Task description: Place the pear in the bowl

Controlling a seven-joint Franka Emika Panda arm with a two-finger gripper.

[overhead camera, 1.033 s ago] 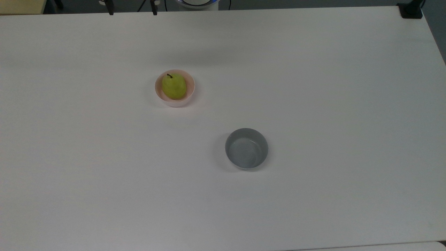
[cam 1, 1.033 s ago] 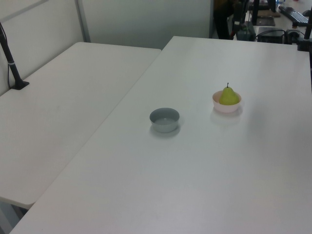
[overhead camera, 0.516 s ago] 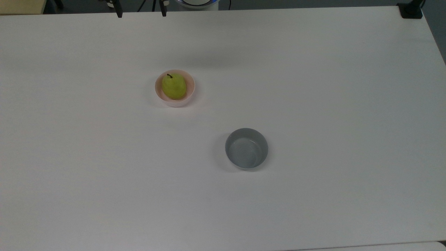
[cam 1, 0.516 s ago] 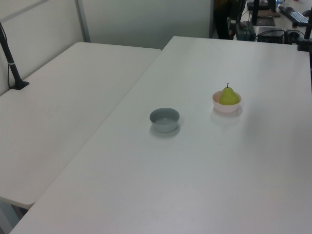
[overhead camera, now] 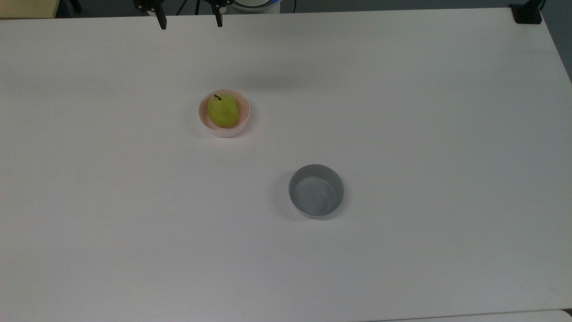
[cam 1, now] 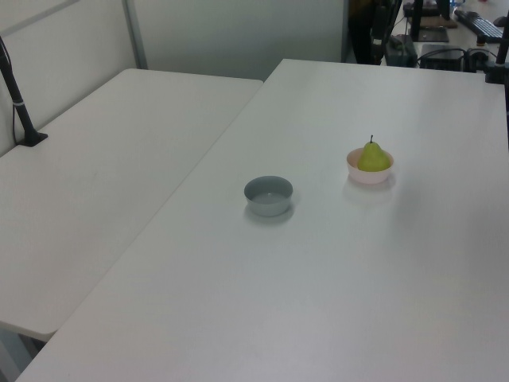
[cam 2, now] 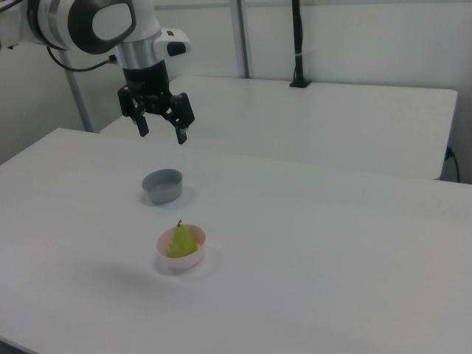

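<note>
Top view: pear (overhead camera: 223, 110) sits in pink bowl (overhead camera: 245, 117); grey bowl (overhead camera: 316, 191) holds nothing.

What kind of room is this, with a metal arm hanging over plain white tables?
Probably a robotics lab or test room. The arm's gripper hangs open above a bare white table holding just a pear in a pink bowl and a grey bowl; camera poles are clamped to the neighbouring table.

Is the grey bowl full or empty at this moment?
Empty. The top view shows the bare inside of the grey bowl; the pear sits in the pink bowl instead.
</note>
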